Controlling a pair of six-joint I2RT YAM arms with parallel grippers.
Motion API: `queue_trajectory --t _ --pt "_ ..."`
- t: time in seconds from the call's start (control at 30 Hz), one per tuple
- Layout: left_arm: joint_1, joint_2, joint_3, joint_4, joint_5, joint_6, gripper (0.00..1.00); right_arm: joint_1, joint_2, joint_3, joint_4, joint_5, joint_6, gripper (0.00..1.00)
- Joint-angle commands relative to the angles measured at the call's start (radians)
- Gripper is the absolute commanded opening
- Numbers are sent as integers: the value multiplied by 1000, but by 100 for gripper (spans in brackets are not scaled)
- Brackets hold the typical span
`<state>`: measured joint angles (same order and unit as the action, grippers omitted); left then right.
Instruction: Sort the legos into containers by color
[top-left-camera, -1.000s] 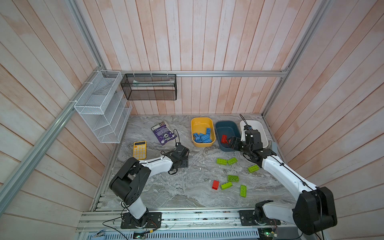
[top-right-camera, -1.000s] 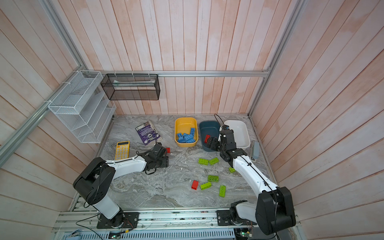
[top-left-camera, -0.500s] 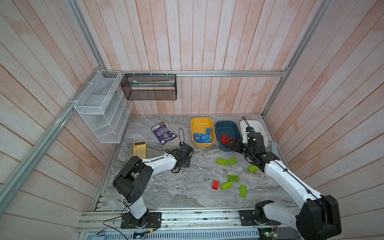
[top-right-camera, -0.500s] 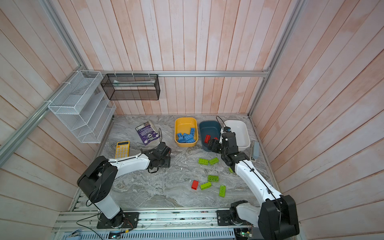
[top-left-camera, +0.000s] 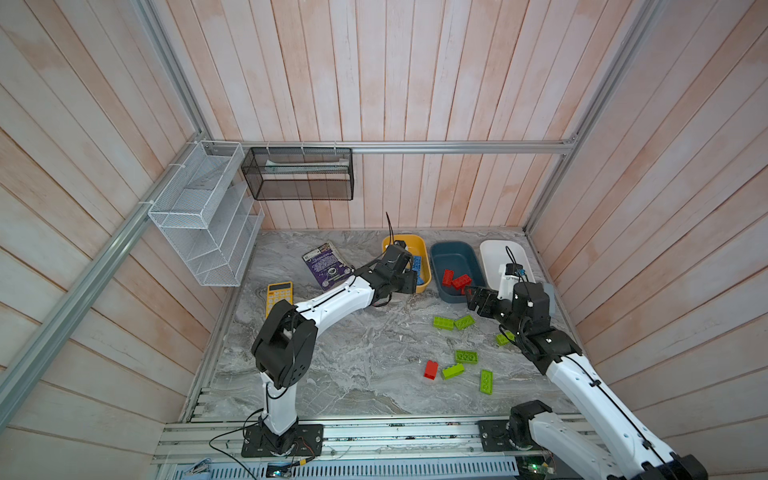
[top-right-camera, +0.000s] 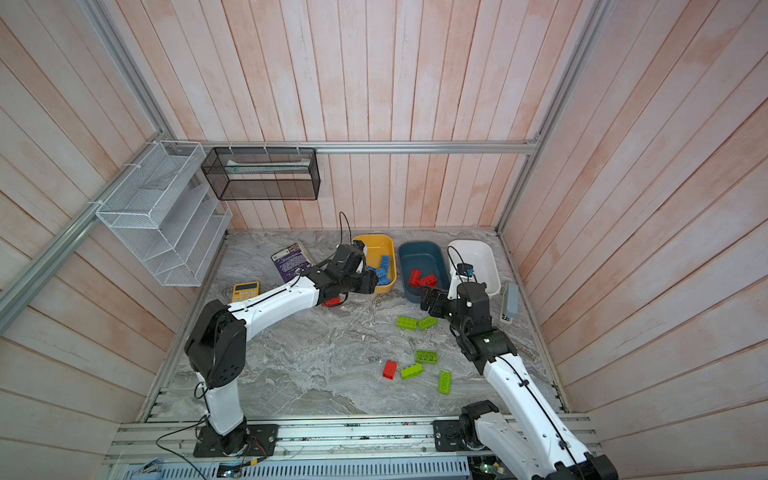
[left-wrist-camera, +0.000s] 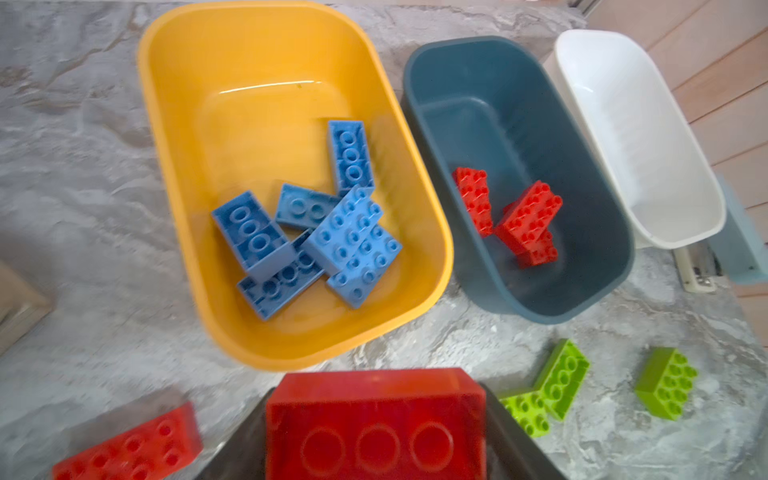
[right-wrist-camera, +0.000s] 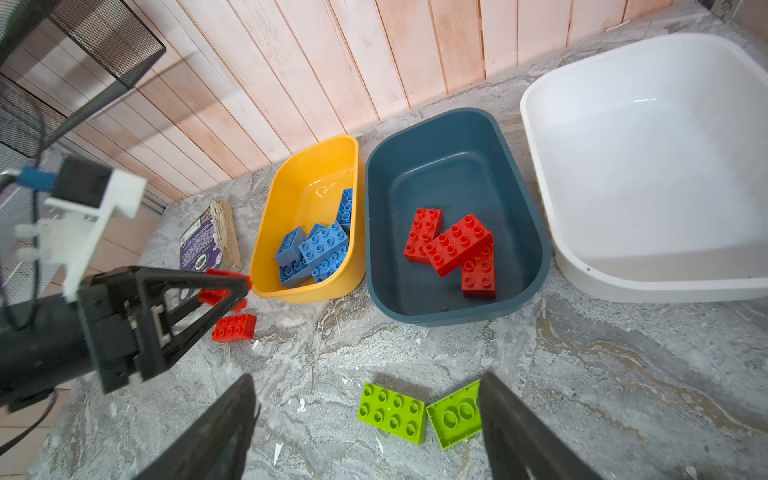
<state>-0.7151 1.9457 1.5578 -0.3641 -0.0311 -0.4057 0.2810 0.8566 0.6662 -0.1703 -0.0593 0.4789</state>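
Left gripper (right-wrist-camera: 243, 289): clamped on a red brick (left-wrist-camera: 374, 419); brick held clear of the table (top-left-camera: 353, 374), just short of the near rim of the yellow tub (left-wrist-camera: 257, 124)
Left change: a second ago it sat lower and further left, nearer the calculator (top-left-camera: 279, 297); it has since swung toward the tubs; its jaws have narrowed onto the brick
Right gripper (right-wrist-camera: 365, 375): jaws spread wide, nothing between them; poised over the green pair (right-wrist-camera: 392, 409), just in front of the teal tub (right-wrist-camera: 457, 174); one finger overlaps the pair's second brick in the wrist view, contact cannot be told
Right change: wrist has drawn back a little from the tubs toward the near edge; jaw spread much as before
Yellow tub: blue bricks (left-wrist-camera: 311, 232) heaped at its near end; same as before
Teal tub: red pile (right-wrist-camera: 453, 245) of three; stands between the yellow tub and the white tub (right-wrist-camera: 623, 166)
Stray red (right-wrist-camera: 233, 327): flat on the table below the left gripper; unmoved
Front red (top-left-camera: 431, 369): near the front edge, beside the greens; unmoved
Other greens (top-left-camera: 466, 356): four scattered on the table nearer the front than the pair; none has shifted
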Motion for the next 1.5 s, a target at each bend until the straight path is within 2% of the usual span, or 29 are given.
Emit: queue_trajectory --t 0.0,0.1,0.3,0.5,0.57,0.7,0.9,0.97,1.0,1.23,1.33,1.47 --pt "-25 90 113 18 70 39 48 6 -56 -4 -33 59 -4 83" --pt "-30 177 209 77 123 10 48 6 -113 11 -55 104 -24 82" --pt "-59 406 507 101 243 -26 48 15 -176 5 -24 63 -34 82" --pt "-73 593 772 32 265 -39 51 34 -165 7 -35 53 -57 82" --pt "-73 628 818 21 266 -44 55 42 -165 9 -44 57 -60 82" --pt "-66 631 812 42 273 -58 77 57 -195 -4 -46 68 -69 82" --pt "-66 533 735 86 251 -47 91 84 -217 -21 -69 79 -66 82" --pt "-66 470 680 89 211 -33 100 92 -226 -42 -71 81 -63 82" --pt "-65 430 636 101 189 -28 100 95 -229 -46 -80 81 -63 82" --pt "-49 -27 30 407 58 -47 100 127 -226 -94 -147 85 -34 80" --pt "-43 -172 -131 407 -8 -40 100 225 -200 -142 -146 105 33 79" --pt "-37 -340 -333 399 -76 -46 100 415 -109 -199 -136 224 161 78"
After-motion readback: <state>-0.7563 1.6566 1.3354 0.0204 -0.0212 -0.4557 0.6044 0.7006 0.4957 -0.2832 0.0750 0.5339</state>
